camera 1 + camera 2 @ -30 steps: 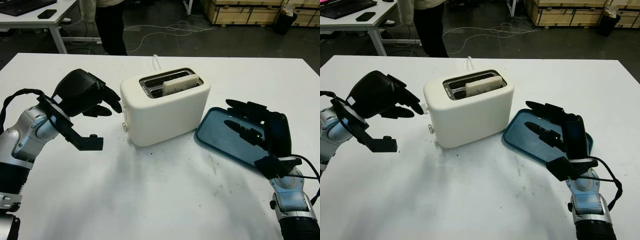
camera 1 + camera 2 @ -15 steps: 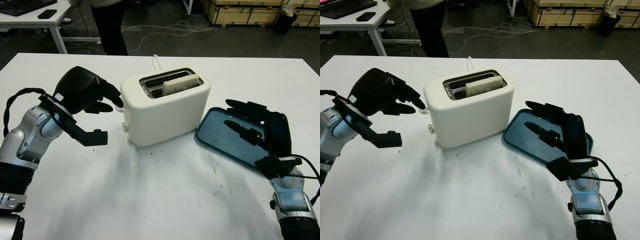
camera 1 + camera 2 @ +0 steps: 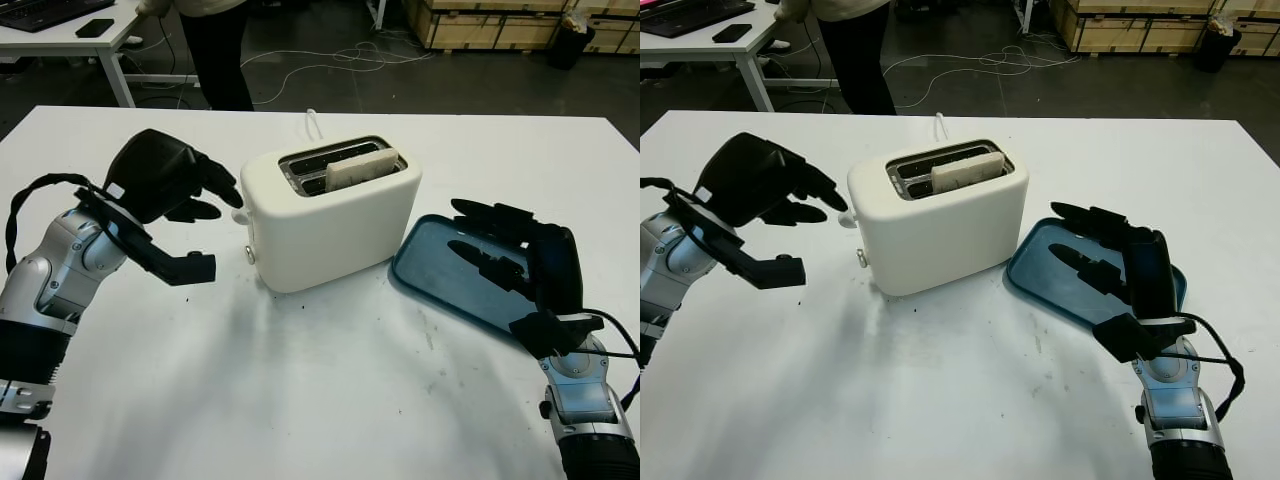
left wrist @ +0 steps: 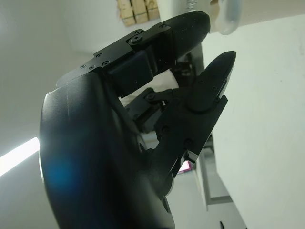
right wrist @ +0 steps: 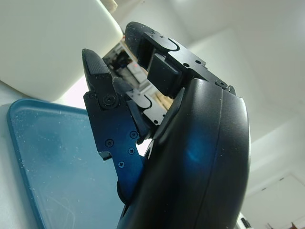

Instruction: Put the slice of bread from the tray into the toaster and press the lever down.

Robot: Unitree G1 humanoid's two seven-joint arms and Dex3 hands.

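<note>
White toaster [image 3: 330, 225] standing in the middle of the white tabletop [image 3: 300, 400], with the slice of bread [image 3: 360, 168] upright in the nearer slot, its top edge sticking out above the rim. Lever [image 3: 250, 254] on the toaster's left end, high on the side. Left hand [image 3: 170, 185] raised above the tabletop just beside that end, holding nothing, fingers [image 3: 222, 188] partly curled and pointing to the toaster's upper corner; whether touching it, cannot tell. Blue tray [image 3: 450, 280] flat on the tabletop to the right of the toaster, with no bread on it. Right hand [image 3: 515, 260] above the tray, open, holding nothing. Person's dark trouser legs [image 3: 215, 55] beyond the far edge of the tabletop.
</note>
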